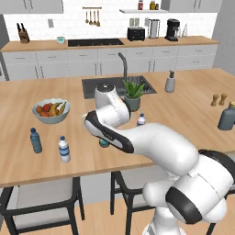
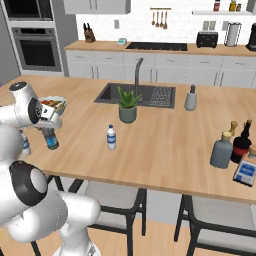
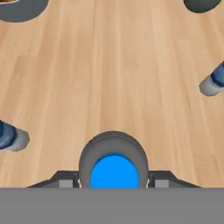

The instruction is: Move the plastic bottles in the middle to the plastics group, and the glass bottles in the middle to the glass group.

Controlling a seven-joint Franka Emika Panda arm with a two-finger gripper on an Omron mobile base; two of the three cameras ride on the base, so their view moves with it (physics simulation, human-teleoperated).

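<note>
End effector [image 3: 113,183] pinching the dark plastic bottle [image 3: 113,151] over the wooden table [image 1: 193,114].

The table spans the middle of both base views. The squat grey-blue glass bottle [image 1: 227,117] stands at the right edge of the left base view, close beside a dark red-labelled bottle. At the lower left of that view are the plastics group's all-blue bottle [image 1: 36,140] and blue-capped white bottle [image 1: 64,149], just beside each other, below the fruit bowl [image 1: 50,110]. The other blue-capped plastic bottle [image 2: 111,137] stands upright near the centre, below the potted plant [image 2: 127,105]. The dark bottle sits upright between the fingertips at the bottom centre of the hand view; whether it touches the table cannot be told.
</note>
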